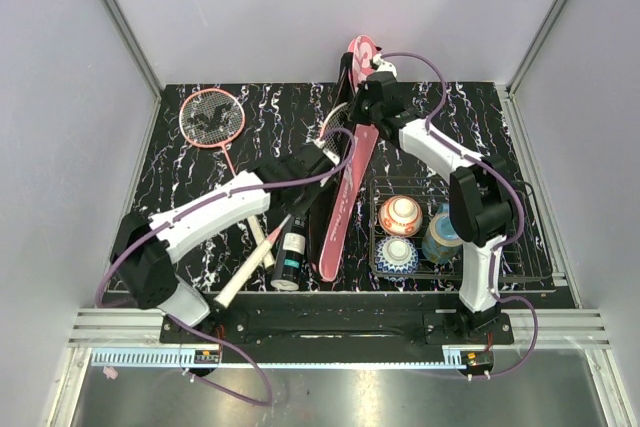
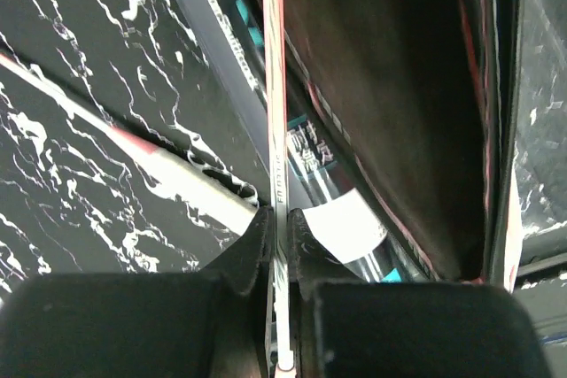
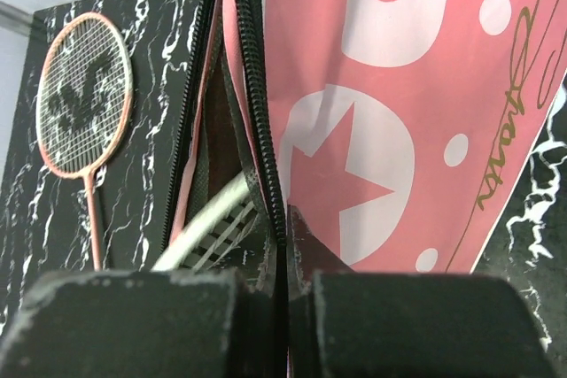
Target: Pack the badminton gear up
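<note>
**Both end effectors clenched at the pink cover**

Your left end effector [image 2: 279, 219] is clenched on the thin, smooth shaft of one racket [image 2: 273, 86]. Its strung head shows between the toothed black zipper edges of the long pink fabric cover [image 3: 399, 86], mid-table. Your right end effector [image 3: 282, 238] pinches one zipper edge. The second racket [image 1: 212, 117] lies flat, far left on the marbled black table [image 1: 480, 117]. The cylindrical black tube [image 1: 291, 255] lies near, left of the cover.

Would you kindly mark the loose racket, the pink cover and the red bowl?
loose racket [image 1: 212, 115]: top view, its strung head.
pink cover [image 3: 335, 188]: right wrist view, its printed star.
red bowl [image 1: 401, 215]: top view, its inside.
</note>
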